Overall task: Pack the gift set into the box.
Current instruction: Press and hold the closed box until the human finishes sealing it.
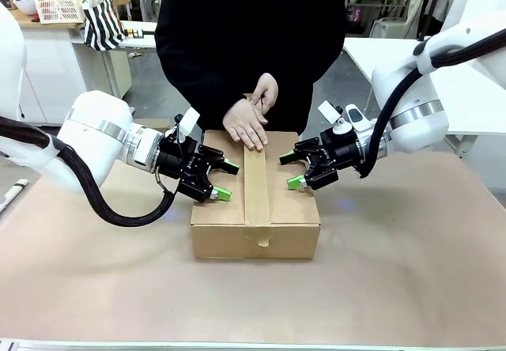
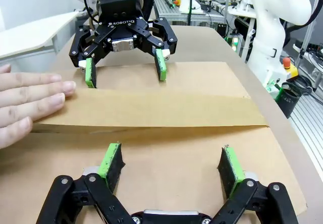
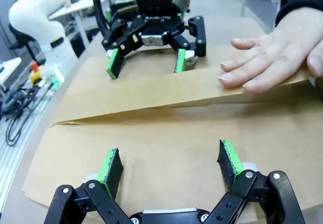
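Observation:
The box [image 1: 257, 228] stands mid-table with its flaps shut and a brown tape strip [image 1: 255, 181] along the centre seam. A person's hand [image 1: 245, 122] presses the strip's far end flat. My left gripper [image 1: 226, 180] is open, low over the box's left flap. My right gripper [image 1: 291, 171] is open over the right flap, facing the left one across the strip. In the left wrist view my left gripper [image 2: 171, 162] spreads wide above the cardboard [image 2: 202, 77], with the hand [image 2: 25, 103] on the strip [image 2: 151, 110]. In the right wrist view my right gripper [image 3: 171, 164] holds nothing. The gift set is hidden.
Brown paper covers the table [image 1: 411, 272], with free room in front of and beside the box. The person in a black top stands at the far edge. Behind are white tables, a white basket [image 1: 59, 3] and a striped bag [image 1: 103, 19].

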{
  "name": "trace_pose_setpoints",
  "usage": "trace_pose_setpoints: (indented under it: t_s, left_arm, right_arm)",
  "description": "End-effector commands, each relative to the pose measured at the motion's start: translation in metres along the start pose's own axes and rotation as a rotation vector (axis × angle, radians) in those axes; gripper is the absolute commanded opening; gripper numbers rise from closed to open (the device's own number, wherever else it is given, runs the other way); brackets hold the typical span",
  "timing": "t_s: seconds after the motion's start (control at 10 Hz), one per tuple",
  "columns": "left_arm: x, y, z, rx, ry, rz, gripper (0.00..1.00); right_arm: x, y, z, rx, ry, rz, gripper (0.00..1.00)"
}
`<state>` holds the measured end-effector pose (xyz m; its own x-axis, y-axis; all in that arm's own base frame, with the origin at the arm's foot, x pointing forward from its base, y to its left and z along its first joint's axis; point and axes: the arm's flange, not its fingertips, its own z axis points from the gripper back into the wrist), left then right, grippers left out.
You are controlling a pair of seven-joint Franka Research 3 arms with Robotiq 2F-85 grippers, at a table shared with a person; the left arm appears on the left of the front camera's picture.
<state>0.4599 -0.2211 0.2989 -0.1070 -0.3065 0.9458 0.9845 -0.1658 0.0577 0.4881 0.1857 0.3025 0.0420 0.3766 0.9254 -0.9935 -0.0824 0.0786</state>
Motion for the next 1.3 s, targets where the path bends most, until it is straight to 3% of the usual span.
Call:
trace_pose_setpoints:
  t_s: [0.0, 1.2]
  left_arm:
    - [-0.0041, -0.0024, -0.0014, -0.008, 0.01, 0.001, 1.0]
    - [-0.0041, -0.0024, -0.0014, -0.008, 0.01, 0.001, 1.0]
  right_arm:
    - [-0.0037, 0.0009, -0.0006, 0.0, 0.004, -0.006, 1.0]
    - [-0.0037, 0.0009, -0.0006, 0.0, 0.004, -0.006, 1.0]
